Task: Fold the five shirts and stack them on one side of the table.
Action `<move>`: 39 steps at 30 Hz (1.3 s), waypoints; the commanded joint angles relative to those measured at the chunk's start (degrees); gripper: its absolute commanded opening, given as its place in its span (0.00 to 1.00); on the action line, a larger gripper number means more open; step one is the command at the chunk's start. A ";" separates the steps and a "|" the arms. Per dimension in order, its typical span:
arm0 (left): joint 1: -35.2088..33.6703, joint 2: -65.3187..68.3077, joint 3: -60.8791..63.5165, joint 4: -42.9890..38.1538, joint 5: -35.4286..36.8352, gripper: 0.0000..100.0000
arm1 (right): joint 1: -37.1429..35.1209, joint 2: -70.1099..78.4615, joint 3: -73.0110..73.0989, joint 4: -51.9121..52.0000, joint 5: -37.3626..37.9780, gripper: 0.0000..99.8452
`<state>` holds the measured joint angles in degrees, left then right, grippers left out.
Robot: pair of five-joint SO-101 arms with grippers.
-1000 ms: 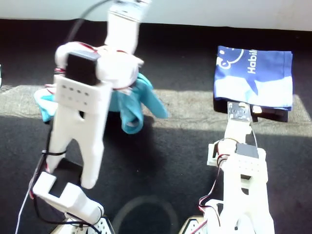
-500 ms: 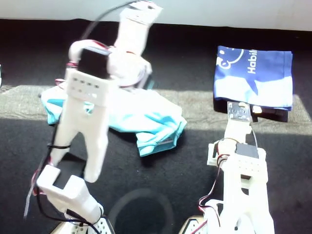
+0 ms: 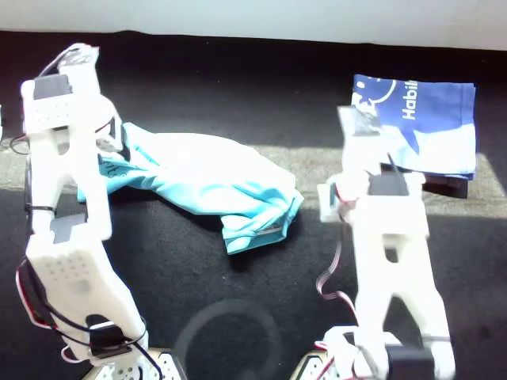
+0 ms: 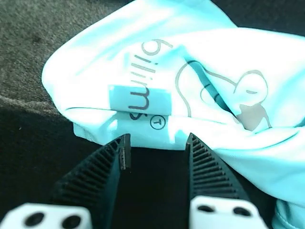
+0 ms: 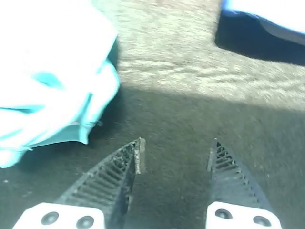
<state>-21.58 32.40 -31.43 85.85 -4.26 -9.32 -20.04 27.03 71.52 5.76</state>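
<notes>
A crumpled cyan shirt [image 3: 206,182] lies on the dark mat left of centre. My left arm [image 3: 63,134] stands over its left end. In the left wrist view the left gripper [image 4: 157,143] is open, its tips just short of the cyan shirt's [image 4: 190,71] collar edge with the label. A folded blue shirt [image 3: 416,127] lies at the back right on top of something dark. My right arm [image 3: 380,222] stands between the two shirts. The right gripper [image 5: 176,148] is open above bare mat, with the cyan shirt [image 5: 47,71] to one side and the blue shirt [image 5: 267,14] farther off.
A sunlit band [image 3: 317,170] crosses the dark mat. A pale wall [image 3: 277,16] runs along the table's far edge. Bare mat [image 3: 238,285] lies in front of the cyan shirt, between the two arm bases.
The left arm has swung from above the shirt to its left end, and the bunched cyan shirt now lies spread out. The right arm has reached farther out and a little to the left.
</notes>
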 commanded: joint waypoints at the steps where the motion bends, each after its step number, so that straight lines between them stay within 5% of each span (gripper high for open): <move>1: -1.45 2.24 -0.92 -5.27 -0.18 0.19 | -5.76 8.04 -11.91 2.07 -0.35 0.22; 7: -3.12 6.90 -0.66 -4.66 -0.26 0.18 | -11.38 21.93 -23.25 1.63 -0.44 0.22; 11: -7.16 8.31 -0.57 -3.16 -2.81 0.00 | -15.16 31.87 -27.12 1.63 -0.44 0.22; 19: -14.55 7.96 -0.84 9.14 -11.08 0.01 | -18.15 38.11 -38.55 2.07 -0.44 0.21; 26: -19.38 7.96 -1.45 14.33 -13.98 0.01 | -21.67 39.60 -32.22 2.24 -0.09 0.02; 30: -19.38 7.96 -3.65 14.33 -13.80 0.01 | -20.97 38.37 -29.85 5.49 0.18 0.01; 39: -11.38 8.04 -13.32 14.33 -10.46 0.01 | -20.44 26.42 -29.41 21.76 16.35 0.01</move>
<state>-37.05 41.27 -40.13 99.47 -17.19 -30.51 13.36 -2.51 89.89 18.86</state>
